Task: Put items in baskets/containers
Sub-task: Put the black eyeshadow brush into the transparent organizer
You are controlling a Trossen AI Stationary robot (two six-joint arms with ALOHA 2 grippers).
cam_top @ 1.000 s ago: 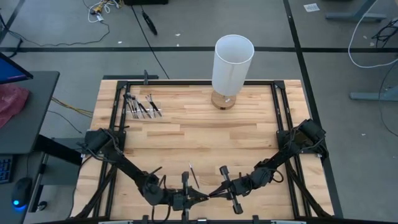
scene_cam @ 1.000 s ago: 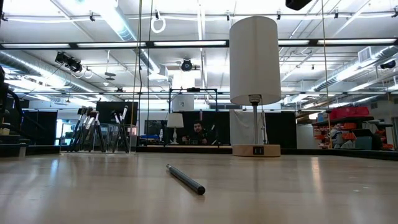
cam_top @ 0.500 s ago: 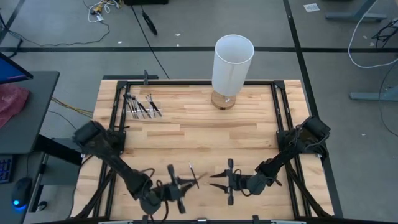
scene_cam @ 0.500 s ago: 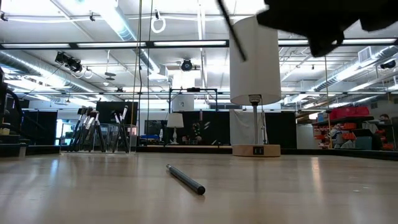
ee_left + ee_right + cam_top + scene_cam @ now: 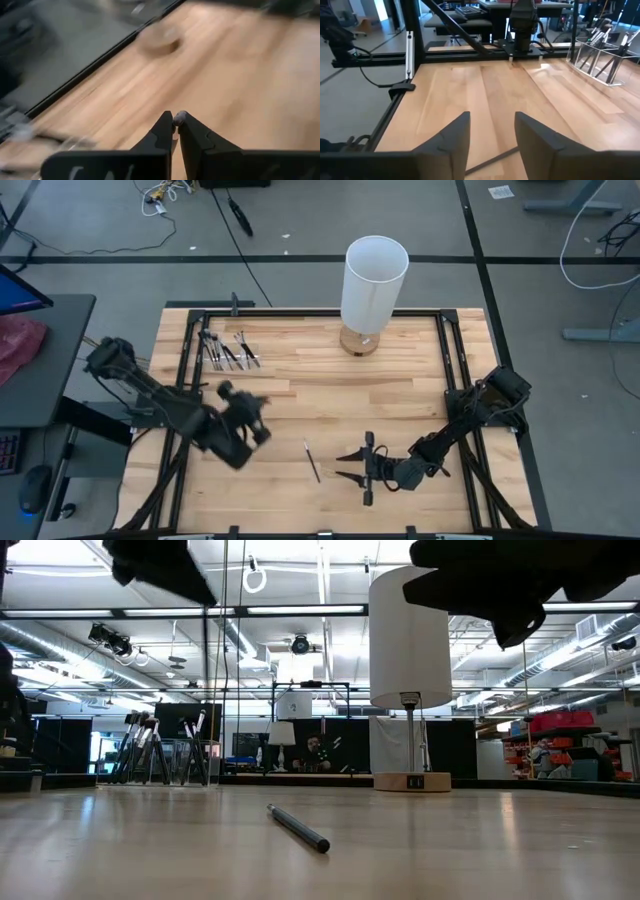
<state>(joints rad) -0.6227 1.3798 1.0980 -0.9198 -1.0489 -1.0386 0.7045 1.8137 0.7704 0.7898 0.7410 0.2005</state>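
A: Where is the loose thin black makeup brush (image 5: 313, 461) relative to the tall white cylinder on its wooden base (image 5: 373, 288)?
B: Flat on the light wooden table (image 5: 330, 395), well in front of the cylinder, alone.
A: Other brushes?
B: Mostly standing in the clear plastic container (image 5: 227, 349) at the far left corner, well left of the cylinder.
A: Right gripper (image 5: 352, 466)?
B: Fingers spread apart, holding nothing, just right of the loose brush.
A: Left gripper (image 5: 262, 418)?
B: Raised between container and loose brush; fingers (image 5: 162, 134) pressed together, a thin brush held between them.
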